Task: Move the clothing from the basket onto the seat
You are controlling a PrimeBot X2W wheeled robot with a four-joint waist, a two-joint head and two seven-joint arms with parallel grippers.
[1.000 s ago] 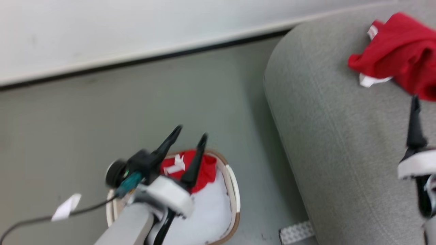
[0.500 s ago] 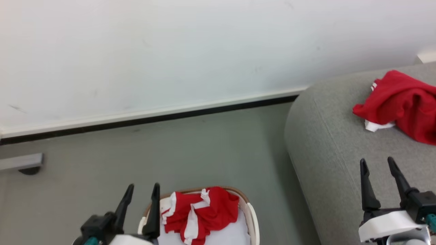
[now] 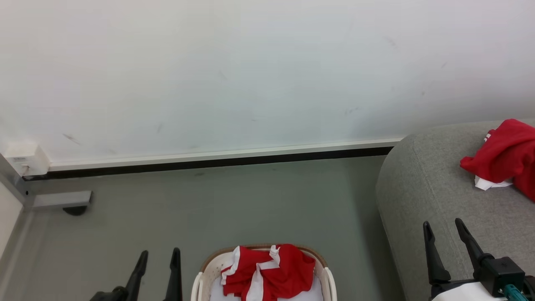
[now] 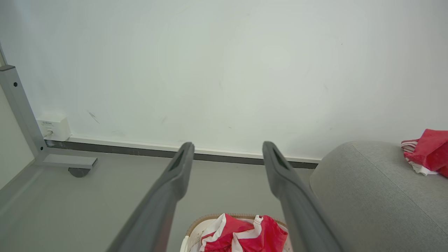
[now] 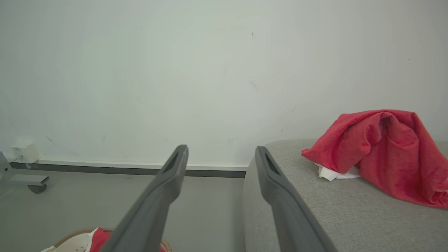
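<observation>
Clothing sits in two places. On the grey sofa [image 3: 422,196], right of the basket [image 3: 200,278], one red garment [image 3: 508,154] lies crumpled. Inside the basket a red-and-white striped garment [image 3: 288,267] remains. Over the last second the head camera has swung up toward the wall [image 3: 250,75], and the left gripper [image 3: 161,251], which hung directly over the basket, now stands just left of it. That reads as a reset between picks, with the job about half done. Left gripper and right gripper [image 3: 442,222], the latter right of the basket over the sofa's edge, both have fingers fully parted, holding and touching nothing.
</observation>
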